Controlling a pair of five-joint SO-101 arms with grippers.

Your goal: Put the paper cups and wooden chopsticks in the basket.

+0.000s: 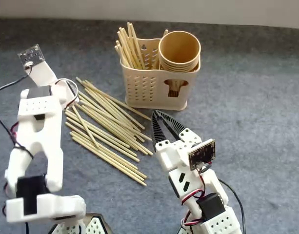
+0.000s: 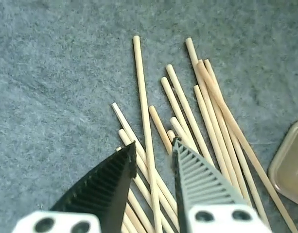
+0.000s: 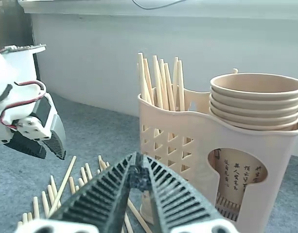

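Basket (image 1: 154, 87): upright at far centre of the grey carpet (image 1: 256, 122).
Paper cups (image 1: 179, 48): stacked in the basket's right compartment.
Standing chopsticks (image 1: 129, 46): upright in its left compartment.
Loose chopsticks (image 1: 108, 129): piled flat on the carpet, left of and nearer than the basket.
Left gripper (image 2: 153, 145): over the pile, jaws slightly parted, one stick running between them.
Right gripper (image 1: 155, 114): just near of the basket, jaw tips pressed together, holding nothing.

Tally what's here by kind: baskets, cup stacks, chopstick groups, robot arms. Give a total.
Basket: 1
Cup stack: 1
Chopstick groups: 2, the bundle in the basket and the loose pile beside it
Robot arms: 2, left arm and right arm
Total: 6
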